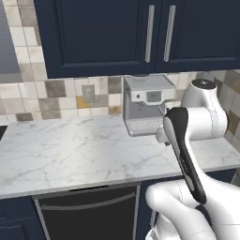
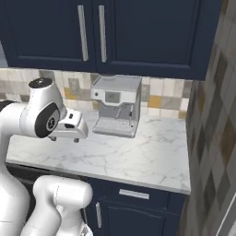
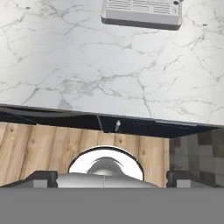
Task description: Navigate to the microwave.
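Right now the robot faces a white marble worktop [image 1: 70, 145] with a silver coffee machine [image 1: 146, 104] standing at its back edge, against the tiled wall [image 1: 56, 96] and under dark blue upper cabinets [image 1: 93, 33] with long silver handles. In the right base view the same coffee machine [image 2: 116, 106] sits toward the back of the worktop [image 2: 152, 156], which ends at a tiled side wall [image 2: 212, 138] on the right. Below the front edge, the left base view shows a dark appliance front with a curved handle [image 1: 86, 206], and the right base view shows blue lower cabinets [image 2: 133, 207]. The arm is folded up in front of the worktop, its hand held out above the front edge. The tool [image 3: 112, 177] looks down from there; its two dark fingertips [image 3: 41, 177] stand far apart at the bottom of the hand view, wide and holding nothing. That view also takes in the marble, the drip tray of the coffee machine [image 3: 142, 11] at the far edge, and wooden floor [image 3: 39, 148] beneath. The microwave cannot be made out from this position.
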Controlling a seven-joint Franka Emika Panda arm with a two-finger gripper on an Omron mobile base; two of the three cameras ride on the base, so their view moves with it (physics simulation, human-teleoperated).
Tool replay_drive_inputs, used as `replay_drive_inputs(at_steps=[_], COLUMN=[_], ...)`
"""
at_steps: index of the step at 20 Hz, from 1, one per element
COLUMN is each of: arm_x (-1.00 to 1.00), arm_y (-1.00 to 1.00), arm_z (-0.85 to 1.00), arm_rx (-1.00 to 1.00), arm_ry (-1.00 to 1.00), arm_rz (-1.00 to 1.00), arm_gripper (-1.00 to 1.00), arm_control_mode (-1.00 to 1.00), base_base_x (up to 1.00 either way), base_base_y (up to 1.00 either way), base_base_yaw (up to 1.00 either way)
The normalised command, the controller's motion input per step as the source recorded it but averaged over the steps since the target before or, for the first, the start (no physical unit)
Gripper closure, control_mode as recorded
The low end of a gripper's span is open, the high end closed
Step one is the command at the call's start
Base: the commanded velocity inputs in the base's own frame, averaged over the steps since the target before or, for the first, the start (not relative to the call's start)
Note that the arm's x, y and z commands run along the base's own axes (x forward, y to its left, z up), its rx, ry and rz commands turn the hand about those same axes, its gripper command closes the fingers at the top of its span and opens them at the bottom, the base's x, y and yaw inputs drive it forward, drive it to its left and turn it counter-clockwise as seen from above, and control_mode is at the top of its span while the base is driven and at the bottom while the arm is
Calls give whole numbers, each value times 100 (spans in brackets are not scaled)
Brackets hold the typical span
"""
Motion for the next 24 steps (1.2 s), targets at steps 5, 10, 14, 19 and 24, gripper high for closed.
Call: replay_drive_inputs(at_steps=[5, 10, 14, 19, 24], arm_x=[0, 0, 0, 0, 0], arm_y=[0, 0, 0, 0, 0], arm_z=[0, 0, 0, 0, 0], arm_rx=[0, 0, 0, 0, 0], arm_ry=[0, 0, 0, 0, 0], arm_rz=[0, 0, 0, 0, 0], arm_gripper=[-100, -100, -100, -100, -100], arm_control_mode=[100, 100, 100, 100, 100], base_base_x=[-35, -6, 6, 18, 29], base_base_y=[38, 41, 60, 65, 67], base_base_yaw=[55, 72, 77, 76, 73])
